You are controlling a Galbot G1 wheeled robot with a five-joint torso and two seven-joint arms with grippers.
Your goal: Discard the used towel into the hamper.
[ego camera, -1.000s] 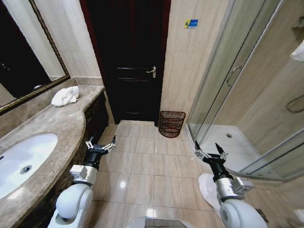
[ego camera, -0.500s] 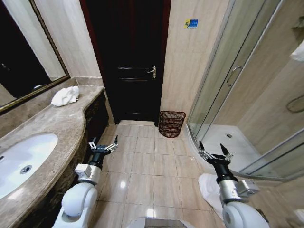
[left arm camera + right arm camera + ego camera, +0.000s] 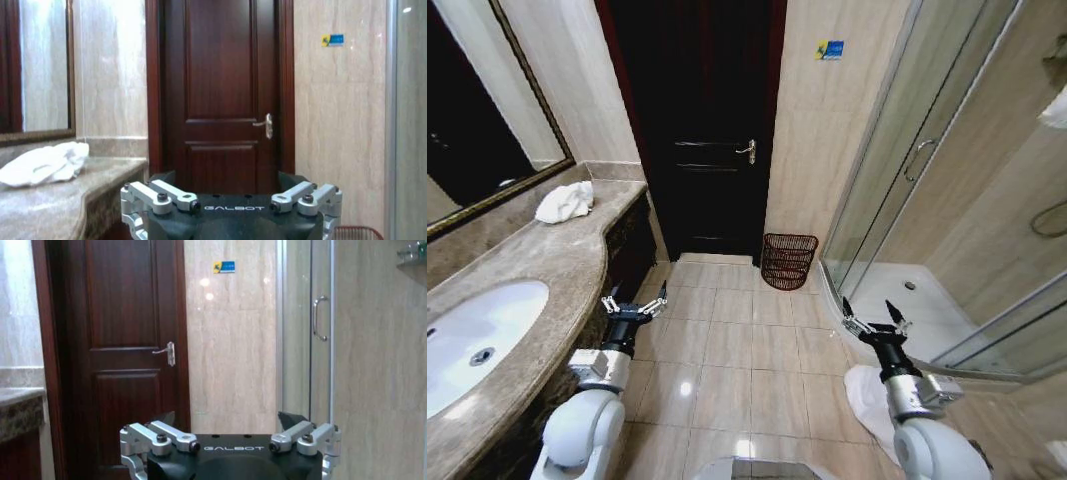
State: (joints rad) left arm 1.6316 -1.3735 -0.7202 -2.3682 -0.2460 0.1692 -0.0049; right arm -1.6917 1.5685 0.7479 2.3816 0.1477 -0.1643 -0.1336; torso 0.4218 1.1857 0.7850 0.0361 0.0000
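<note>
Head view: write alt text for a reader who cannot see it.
Both grippers hang open and empty over a tiled bathroom floor, left gripper beside the marble counter, right gripper near the shower. A white towel lies on the counter; the woven hamper stands beside the dark door.

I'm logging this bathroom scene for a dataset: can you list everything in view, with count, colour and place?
Towel: one, white, crumpled on the counter's far end.
Hamper: one, dark red-brown, on the floor right of the door.
Counter: one, beige marble, along the left.
Sink: one, white, set in the counter.
Door: one, dark brown, straight ahead.
Shower enclosure: one, glass, right.
Floor cloth: one, white, beside the shower.
Left gripper: open, above the floor beside the counter.
Right gripper: open, near the shower.
</note>
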